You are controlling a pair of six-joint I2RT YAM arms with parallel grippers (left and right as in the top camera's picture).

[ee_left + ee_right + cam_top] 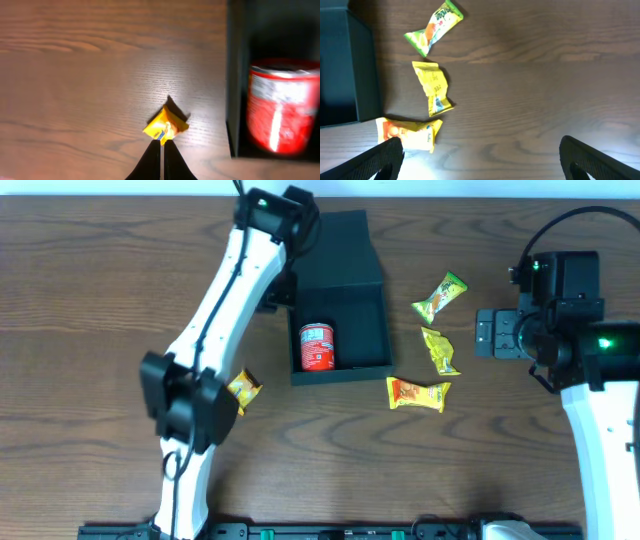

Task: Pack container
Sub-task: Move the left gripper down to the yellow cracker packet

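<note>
Container: dark teal box (362,320), far centre of the wooden table (90,300), its flap lid (340,245) open toward the far side.
Inside it: red can (317,345) in the near-left corner.
Left gripper (162,144): closed tight, tips in the air, clear of a small yellow-orange packet (166,125) lying left of the box.
Right gripper (480,147): jaws wide apart, holding nothing, over wood right of the packets.
Right of box: green packet (434,27) farthest, yellow packet (434,87) in the middle, orange packet (407,134) nearest.
</note>
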